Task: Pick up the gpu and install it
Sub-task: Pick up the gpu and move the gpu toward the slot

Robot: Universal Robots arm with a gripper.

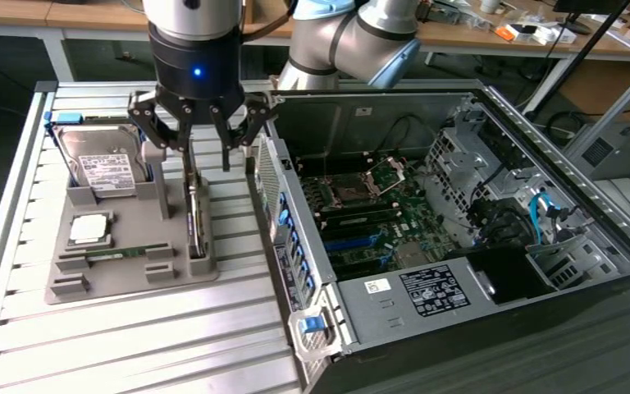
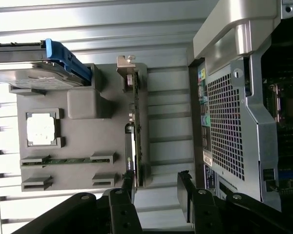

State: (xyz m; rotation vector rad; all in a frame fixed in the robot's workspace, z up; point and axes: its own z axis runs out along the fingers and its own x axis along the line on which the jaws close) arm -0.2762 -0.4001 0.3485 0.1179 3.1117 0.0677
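The ribbed aluminium table (image 1: pixel 129 345) carries everything. On the exterior view's right lies the open black and silver computer case (image 1: pixel 282 176), its raised rim walling off that side. Between the case's rear wall and the flat grey plastic parts tray (image 1: pixel 129 275) runs a narrow strip of bare slats. The table's near end beyond the tray is free.

From the exterior view the case interior is laid open, with the green motherboard (image 1: pixel 370 217) at the bottom and cables along the far wall. The wrist view gives the case's perforated silver rear panel (image 2: pixel 224 126) from outside. It also gives the tray (image 2: pixel 83 161) from straight above, its slots plainly outlined.

The black multi-fingered gripper (image 1: pixel 200 152) hangs over the tray edge nearest the case, jaws spread wide and holding nothing. Directly beneath it stands the gpu (image 1: pixel 196 222), a thin green circuit card on edge in its tray slot. In the wrist view one end of the gpu (image 2: pixel 136 146) falls between the fingers of the gripper (image 2: pixel 156 192), close against one of them (contact cannot be judged), and the silver bracket (image 2: pixel 126 66) is at the other end.

Further into the tray sit the silver hard drive with a white label (image 1: pixel 105 168), the square silver processor (image 1: pixel 89 230) and the narrow green memory stick (image 1: pixel 118 253).
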